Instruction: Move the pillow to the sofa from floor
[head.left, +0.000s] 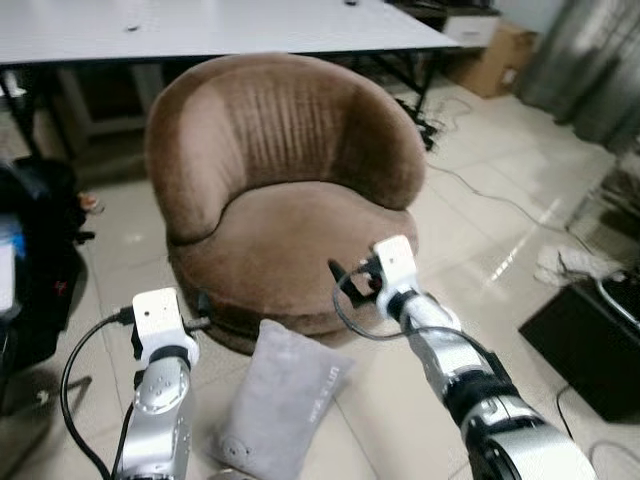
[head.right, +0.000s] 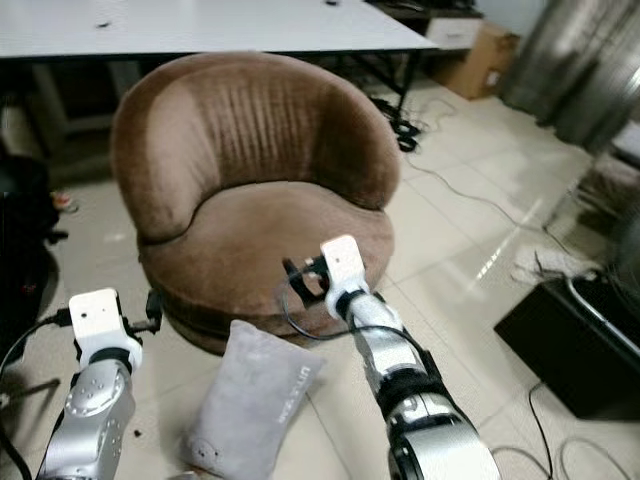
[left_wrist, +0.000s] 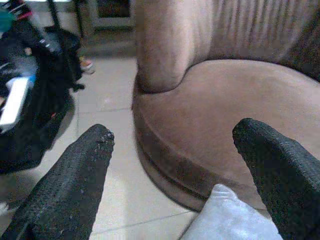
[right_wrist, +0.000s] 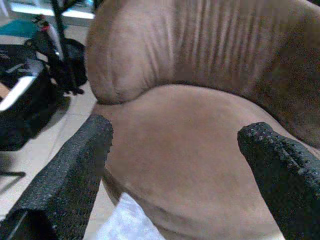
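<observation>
While the grey pillow (head.left: 280, 400) lies on the floor against the brown sofa (head.left: 290, 230) base, long axis running away from the robot, both the left tool (left_wrist: 175, 165) and right tool (right_wrist: 175, 165) hover on either side of it, wide open and empty, about equally near.

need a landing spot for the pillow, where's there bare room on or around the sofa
The brown sofa seat is bare from backrest to front edge. Bare tile runs right of it toward the black box. Crowded: the grey pillow leans at its base between both open grippers; a black bag sits left.
</observation>
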